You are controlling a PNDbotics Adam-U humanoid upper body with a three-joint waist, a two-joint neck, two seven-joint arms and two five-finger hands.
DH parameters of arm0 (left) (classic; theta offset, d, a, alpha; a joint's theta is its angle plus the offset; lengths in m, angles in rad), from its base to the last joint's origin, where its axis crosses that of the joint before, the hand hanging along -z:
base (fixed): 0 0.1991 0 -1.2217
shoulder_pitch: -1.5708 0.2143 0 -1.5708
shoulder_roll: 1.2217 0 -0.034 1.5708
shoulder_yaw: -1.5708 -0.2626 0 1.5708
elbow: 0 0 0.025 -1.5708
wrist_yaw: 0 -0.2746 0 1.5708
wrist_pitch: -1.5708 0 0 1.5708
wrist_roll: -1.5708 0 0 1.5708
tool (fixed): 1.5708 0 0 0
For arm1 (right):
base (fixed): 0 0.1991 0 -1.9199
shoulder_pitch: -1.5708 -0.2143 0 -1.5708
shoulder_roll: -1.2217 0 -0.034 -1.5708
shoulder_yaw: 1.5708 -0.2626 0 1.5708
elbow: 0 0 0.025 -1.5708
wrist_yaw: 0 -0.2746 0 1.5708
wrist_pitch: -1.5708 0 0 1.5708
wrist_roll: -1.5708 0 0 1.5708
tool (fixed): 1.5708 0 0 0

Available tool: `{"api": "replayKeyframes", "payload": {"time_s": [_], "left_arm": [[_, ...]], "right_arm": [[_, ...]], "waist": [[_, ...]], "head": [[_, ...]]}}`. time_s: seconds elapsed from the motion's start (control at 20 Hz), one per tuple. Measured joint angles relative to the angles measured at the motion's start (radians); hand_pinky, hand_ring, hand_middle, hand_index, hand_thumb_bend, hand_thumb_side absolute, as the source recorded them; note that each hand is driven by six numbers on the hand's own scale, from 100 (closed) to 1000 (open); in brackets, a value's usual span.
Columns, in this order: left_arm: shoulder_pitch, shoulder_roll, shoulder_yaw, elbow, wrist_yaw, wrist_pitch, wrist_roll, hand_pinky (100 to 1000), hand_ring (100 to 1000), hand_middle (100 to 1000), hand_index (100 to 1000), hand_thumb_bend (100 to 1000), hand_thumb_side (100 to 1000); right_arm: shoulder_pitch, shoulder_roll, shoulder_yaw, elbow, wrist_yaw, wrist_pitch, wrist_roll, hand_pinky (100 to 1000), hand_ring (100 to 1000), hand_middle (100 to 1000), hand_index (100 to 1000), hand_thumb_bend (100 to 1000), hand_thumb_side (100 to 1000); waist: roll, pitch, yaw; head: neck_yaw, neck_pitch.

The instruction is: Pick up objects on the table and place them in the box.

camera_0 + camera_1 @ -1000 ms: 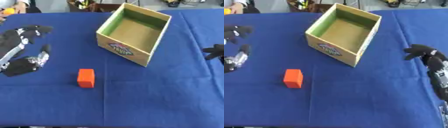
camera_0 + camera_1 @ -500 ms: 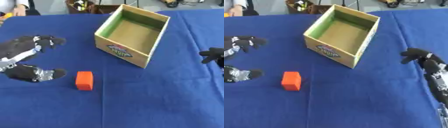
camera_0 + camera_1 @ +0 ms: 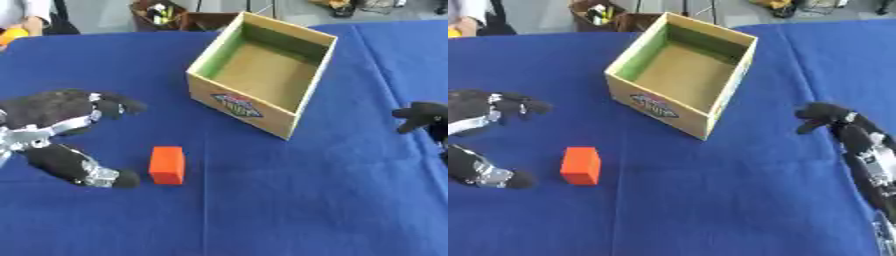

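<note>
Orange block (image 3: 167,165), upright near the table's (image 3: 289,210) front-left, sits just right of my wide-open left hand (image 3: 54,135) (right hand (image 3: 846,132) relaxed, well apart).

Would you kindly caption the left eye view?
Open left hand beside orange block; empty box beyond on blue table.

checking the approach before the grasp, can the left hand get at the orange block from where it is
Probably yes. The left hand is open just left of the orange block, thumb tip almost beside it, with only bare blue cloth between them. The box stands farther back and off that path.
</note>
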Motion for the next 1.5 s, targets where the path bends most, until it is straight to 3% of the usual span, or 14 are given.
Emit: {"api": "replayKeyframes", "payload": {"time_s": [0.45, 1.5], "left_arm": [[-0.069, 0.003, -0.062, 0.030, -0.007, 0.025, -0.057, 570, 726, 783, 973, 688, 886], [-0.162, -0.120, -0.177, 0.225, -0.115, -0.030, -0.120, 588, 739, 815, 938, 653, 858]], "right_arm": [[0.001, 0.000, 0.000, 0.000, 0.011, 0.008, 0.007, 944, 825, 575, 850, 100, 1000], [0.001, 0.001, 0.006, 0.000, 0.015, 0.031, 0.015, 950, 826, 570, 849, 100, 1000]], "waist": [[0.010, 0.000, 0.011], [0.028, 0.000, 0.012]], "head": [[-0.009, 0.000], [-0.017, 0.000]]}}
